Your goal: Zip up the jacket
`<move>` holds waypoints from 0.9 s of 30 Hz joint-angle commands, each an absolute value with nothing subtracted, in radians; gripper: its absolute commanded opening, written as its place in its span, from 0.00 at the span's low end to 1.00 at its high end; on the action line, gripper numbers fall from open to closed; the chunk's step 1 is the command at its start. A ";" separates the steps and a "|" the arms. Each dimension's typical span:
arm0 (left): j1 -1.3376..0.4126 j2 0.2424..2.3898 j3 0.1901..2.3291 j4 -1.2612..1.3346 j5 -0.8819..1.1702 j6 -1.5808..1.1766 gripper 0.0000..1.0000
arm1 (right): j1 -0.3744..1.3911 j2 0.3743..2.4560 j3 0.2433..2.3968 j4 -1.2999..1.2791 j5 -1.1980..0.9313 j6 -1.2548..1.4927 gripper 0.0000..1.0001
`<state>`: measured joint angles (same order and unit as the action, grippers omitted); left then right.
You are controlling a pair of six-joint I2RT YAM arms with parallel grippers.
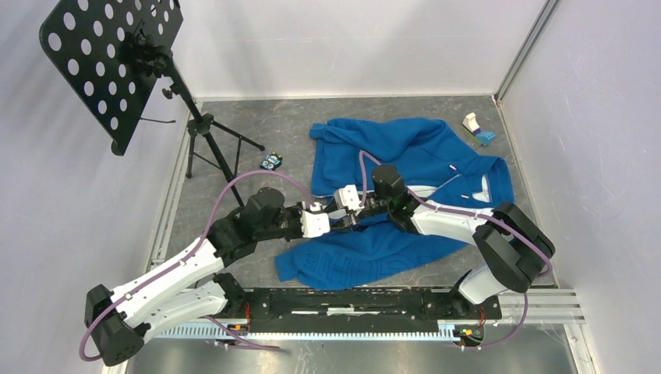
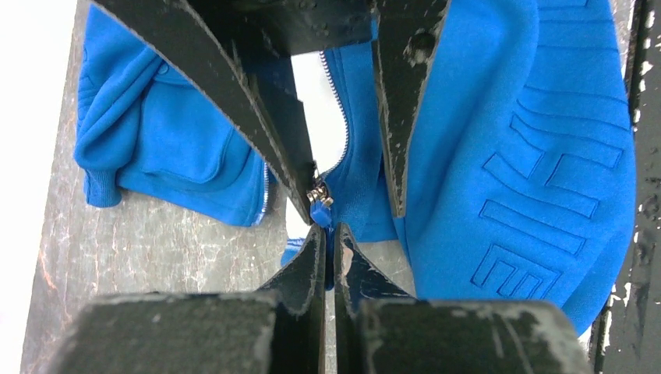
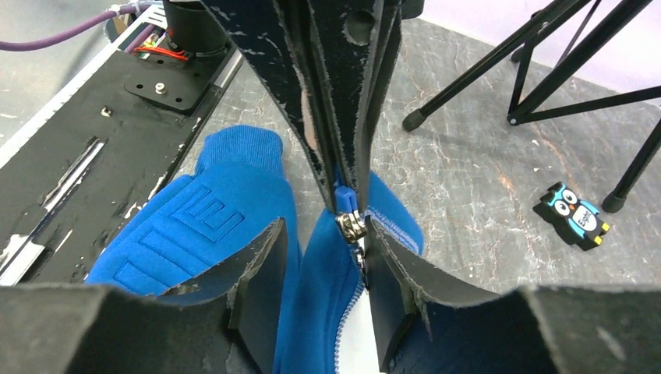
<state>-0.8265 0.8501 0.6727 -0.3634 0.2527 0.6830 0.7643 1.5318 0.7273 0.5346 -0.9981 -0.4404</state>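
Observation:
The bright blue jacket (image 1: 405,148) lies spread on the grey table, with embossed lettering on its near panel (image 2: 530,156). Both grippers meet at the lower end of its front zipper. My left gripper (image 2: 329,227) is shut on the blue fabric tab at the zipper's bottom end, just below the silvery slider (image 2: 316,192). My right gripper (image 3: 323,234) is open and straddles the zipper. The slider (image 3: 351,224) sits against its right-hand finger, and blue fabric (image 3: 203,226) fills the gap. In the top view the left gripper (image 1: 341,216) and right gripper (image 1: 356,204) almost touch.
A black music stand (image 1: 117,54) on a tripod (image 1: 210,148) stands at the back left. A small owl toy (image 1: 270,162) lies near a tripod foot and shows in the right wrist view (image 3: 575,216). A small white and blue object (image 1: 475,128) sits at the back right.

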 commanded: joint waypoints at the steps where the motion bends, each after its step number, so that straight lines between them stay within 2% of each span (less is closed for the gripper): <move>1: -0.828 0.841 0.658 -0.328 0.192 0.732 0.02 | 0.769 1.471 0.724 0.475 -1.008 -0.477 0.46; 7: -0.828 0.851 0.654 -0.325 0.146 0.731 0.02 | 0.769 1.348 0.667 0.409 -0.966 -0.489 0.41; 13: -0.828 0.837 0.658 -0.314 0.164 0.720 0.02 | 0.822 1.283 0.571 0.471 -0.978 -0.395 0.39; 15: -0.828 0.831 0.656 -0.308 0.158 0.717 0.02 | 0.842 1.264 0.538 0.531 -0.908 -0.357 0.40; 20: -0.828 0.803 0.647 -0.298 0.173 0.691 0.02 | 0.843 1.198 0.516 0.631 -0.501 -0.250 0.45; 22: -0.828 0.790 0.642 -0.290 0.176 0.680 0.02 | 0.842 1.189 0.521 0.638 -0.448 -0.254 0.49; 27: -0.828 0.774 0.642 -0.273 0.179 0.657 0.02 | 0.842 1.224 0.529 0.704 -0.405 -0.218 0.50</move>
<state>-0.8268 0.7998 0.6468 -0.3302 0.1844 0.6933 0.8425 1.2118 0.5026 0.5976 -0.5228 -0.2756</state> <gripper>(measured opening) 0.052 0.498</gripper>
